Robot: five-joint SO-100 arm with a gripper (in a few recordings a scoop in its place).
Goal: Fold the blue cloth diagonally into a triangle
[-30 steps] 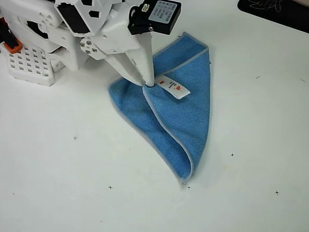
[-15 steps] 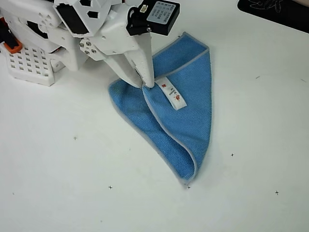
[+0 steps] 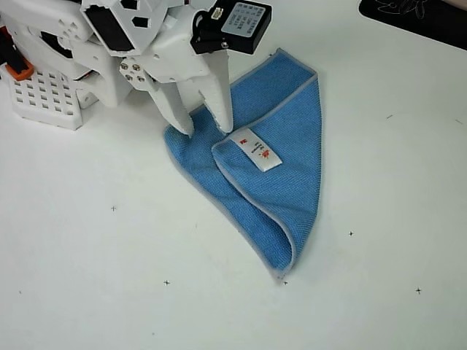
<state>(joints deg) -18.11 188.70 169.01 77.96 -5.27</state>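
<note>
Gripper (image 3: 206, 130) just let go, jaws apart now, at cloth's (image 3: 288, 153) 10 o'clock corner. Fold's rough, edges misaligned; you'll prob need to redo it.

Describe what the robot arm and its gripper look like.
The arm is white plastic with black servo blocks and small silver screws. Its gripper has two long, tapering white fingers. A black camera module with a pale printed label sits near the wrist.
</note>
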